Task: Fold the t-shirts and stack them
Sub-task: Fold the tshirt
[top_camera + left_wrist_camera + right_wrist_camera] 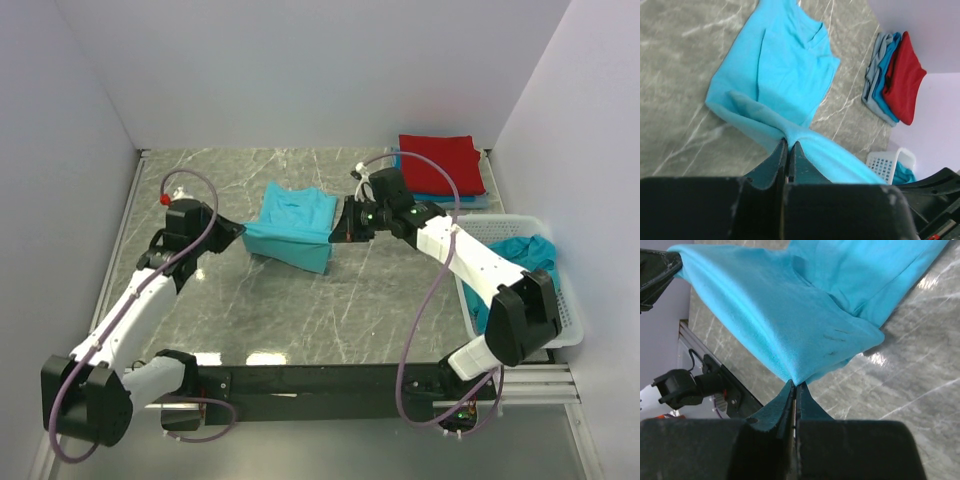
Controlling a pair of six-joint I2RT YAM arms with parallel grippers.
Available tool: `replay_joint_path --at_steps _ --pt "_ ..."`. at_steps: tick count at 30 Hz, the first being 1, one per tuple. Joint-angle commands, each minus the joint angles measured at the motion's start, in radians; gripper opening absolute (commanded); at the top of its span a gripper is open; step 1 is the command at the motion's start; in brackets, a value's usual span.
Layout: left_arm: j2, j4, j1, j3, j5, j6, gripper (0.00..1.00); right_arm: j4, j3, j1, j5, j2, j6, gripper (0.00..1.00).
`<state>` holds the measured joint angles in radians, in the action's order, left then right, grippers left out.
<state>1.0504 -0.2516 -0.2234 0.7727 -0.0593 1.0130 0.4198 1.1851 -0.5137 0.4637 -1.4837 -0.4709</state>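
**Holding a turquoise shirt stretched between both grippers**

A bright turquoise cotton short-sleeved t-shirt (pixel 296 222) sits near the middle of the grey marble-patterned table (pixel 200 170). Its far part lies flat on the surface with the neckline facing up. Its near edge is lifted off the table and drawn into a line between the two arms.

The left gripper (pixel 237 232) pinches the left end of that raised edge. In the left wrist view its black fingers (pixel 776 159) are pressed together with a bunched fold of turquoise cloth caught between the tips.

The right gripper (pixel 340 226) clamps the opposite end. The right wrist view shows its jaws closed on a pointed corner of the fabric, which fans out from the tips and sags toward the table.

At the far right corner of the table a folded red t-shirt (pixel 440 162) rests on top of a folded blue t-shirt (pixel 446 197), with a greyish layer under both. This stack is well apart from the held shirt.

Along the right edge stands a white plastic lattice basket (pixel 563 300), holding a crumpled heap of teal t-shirts (pixel 527 255).
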Motion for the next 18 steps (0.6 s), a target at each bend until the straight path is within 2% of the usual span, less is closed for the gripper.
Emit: replay_joint_path --at_steps 1,6,18 --pt "0.069 0.089 0.028 0.083 -0.030 -0.050 0.00 -0.013 0.065 0.037 0.046 -0.039 0.026 0.00" --pt "0.158 0.133 0.067 0.155 -0.059 -0.063 0.00 -0.036 0.117 0.064 0.119 -0.122 0.026 0.00" --pt "0.453 0.221 0.114 0.358 -0.149 -0.105 0.00 -0.067 0.271 0.149 0.174 -0.332 0.009 0.00"
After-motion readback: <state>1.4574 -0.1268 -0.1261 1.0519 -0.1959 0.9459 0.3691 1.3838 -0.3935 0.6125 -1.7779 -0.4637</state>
